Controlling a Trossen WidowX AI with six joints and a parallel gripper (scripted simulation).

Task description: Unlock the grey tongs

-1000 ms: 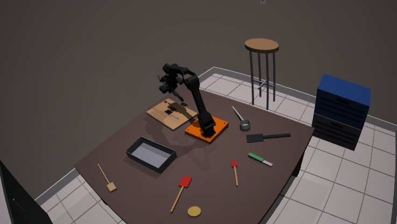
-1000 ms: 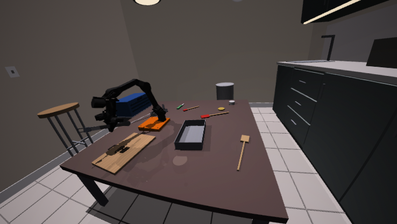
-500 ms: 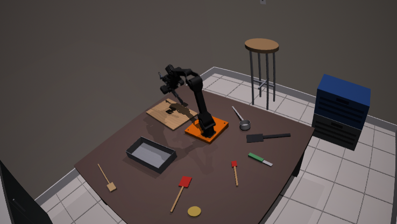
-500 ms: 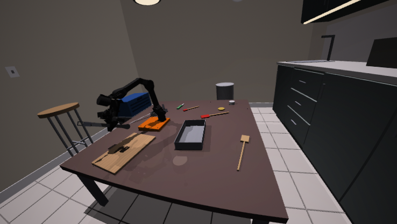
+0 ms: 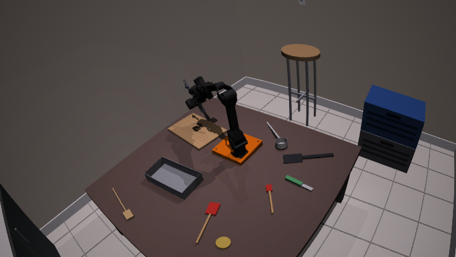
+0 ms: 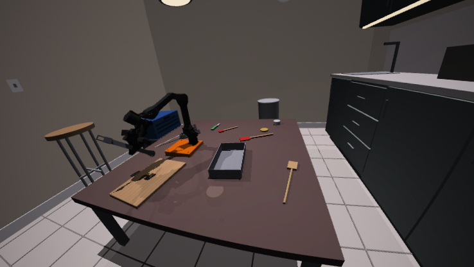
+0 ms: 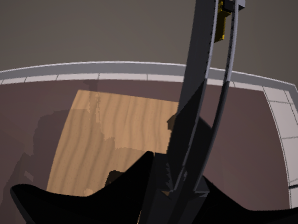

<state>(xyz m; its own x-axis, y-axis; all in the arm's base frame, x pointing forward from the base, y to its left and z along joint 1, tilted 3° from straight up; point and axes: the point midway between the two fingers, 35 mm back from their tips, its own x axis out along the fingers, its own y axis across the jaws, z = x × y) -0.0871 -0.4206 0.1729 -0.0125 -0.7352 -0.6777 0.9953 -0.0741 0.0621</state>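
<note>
My gripper [image 5: 195,97] [image 6: 130,147] [image 7: 162,159] is shut on the grey tongs [image 5: 204,112] [image 6: 115,142] [image 7: 199,50] and holds them in the air above the wooden board [image 5: 191,139] [image 6: 149,185] [image 7: 80,150]. The tongs are slanted, with one end high and the other lower, nearer the arm's base. In the wrist view their two arms run close together to the top, where a yellow piece [image 7: 220,31] shows near the hinge. The lock's state cannot be told. The roasting tin [image 5: 162,185] [image 6: 224,174] has nothing across it.
The orange base plate [image 5: 223,155] [image 6: 172,153] is beside the board. A wooden spatula [image 5: 127,214] [image 6: 292,165] lies beyond the tin. Two red-headed tools, a green-handled tool [image 5: 293,180], a black spatula [image 5: 292,158] and a grey ladle [image 5: 280,143] lie elsewhere on the table.
</note>
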